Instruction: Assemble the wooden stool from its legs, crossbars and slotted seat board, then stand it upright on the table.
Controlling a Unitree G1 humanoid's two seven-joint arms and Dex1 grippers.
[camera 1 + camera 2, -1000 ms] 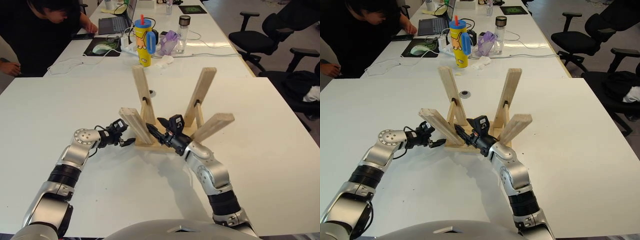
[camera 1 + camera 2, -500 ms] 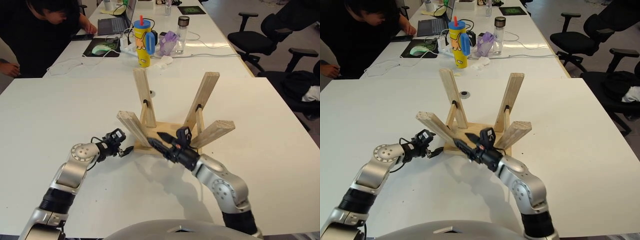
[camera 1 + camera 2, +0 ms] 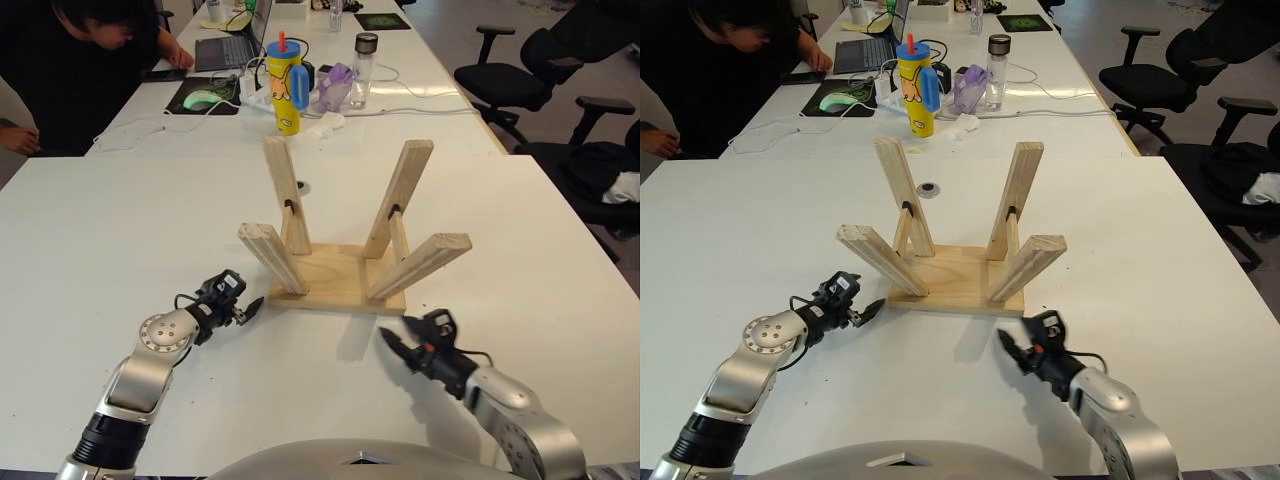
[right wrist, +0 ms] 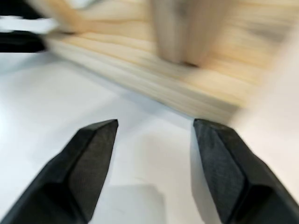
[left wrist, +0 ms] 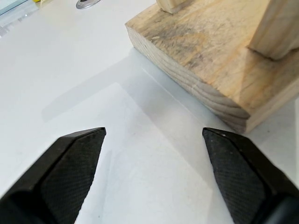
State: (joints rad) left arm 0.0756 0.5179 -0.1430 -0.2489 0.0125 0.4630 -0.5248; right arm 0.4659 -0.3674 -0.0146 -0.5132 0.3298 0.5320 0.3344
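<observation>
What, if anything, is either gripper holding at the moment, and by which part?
Nothing is held. The left gripper and the right gripper both have their jaws open over bare table, each just short of the upturned stool.

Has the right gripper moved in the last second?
Yes. The right gripper has drawn back from the upturned wooden stool, toward the robot.

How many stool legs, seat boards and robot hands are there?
Stool legs: 4
Wooden seat board: 1
Robot hands, left hand and right hand: 2
Total: 7
</observation>
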